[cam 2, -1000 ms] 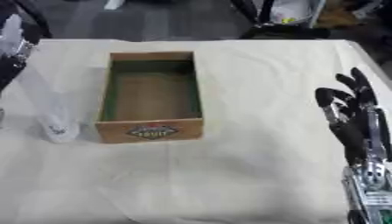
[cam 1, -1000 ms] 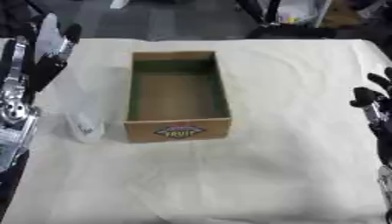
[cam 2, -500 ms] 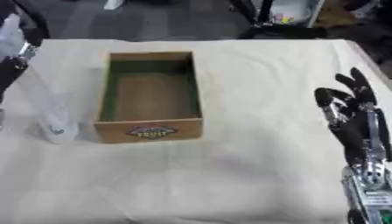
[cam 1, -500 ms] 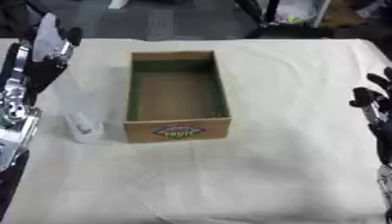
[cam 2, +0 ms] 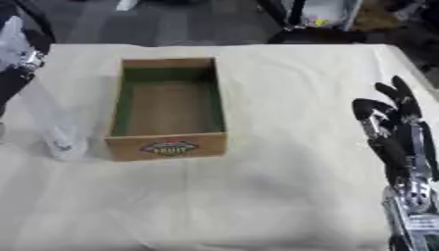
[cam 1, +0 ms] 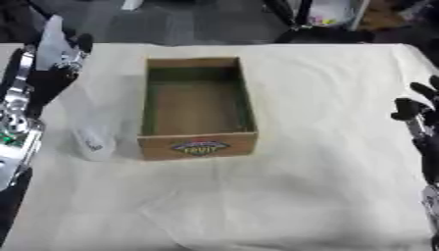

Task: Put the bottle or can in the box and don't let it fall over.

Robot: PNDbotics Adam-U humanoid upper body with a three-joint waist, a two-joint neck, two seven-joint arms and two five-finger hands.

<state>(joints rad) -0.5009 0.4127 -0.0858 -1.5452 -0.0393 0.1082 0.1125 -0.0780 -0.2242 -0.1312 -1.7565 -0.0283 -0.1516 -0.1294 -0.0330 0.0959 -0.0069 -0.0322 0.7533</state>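
A cardboard box [cam 1: 197, 109] sits a little left of the middle of the frame on a counter [cam 1: 326, 122] covered with a pale cloth. The box is open at the top, with green inner walls and a brown floor, and it holds nothing. Its near wall carries a diamond-shaped printed label [cam 1: 199, 146].

Just beside the box's near left corner stands a clear plastic bottle [cam 1: 92, 142], upright on the cloth and apart from the cardboard. It looks pale and see-through, with a small dark mark on its lower part.

The left hand [cam 1: 53, 63] shows at the upper left of the frame, with its fingers around the upper part of the bottle. Its fingers [cam 1: 57, 34] point up toward the far edge of the counter.

The right hand [cam 2: 396, 132] shows at the right edge of the frame, well apart from the box. Its dark fingers [cam 2: 403, 100] point upward and are spread wide, holding nothing. The silver forearm runs down from it to the lower right corner.
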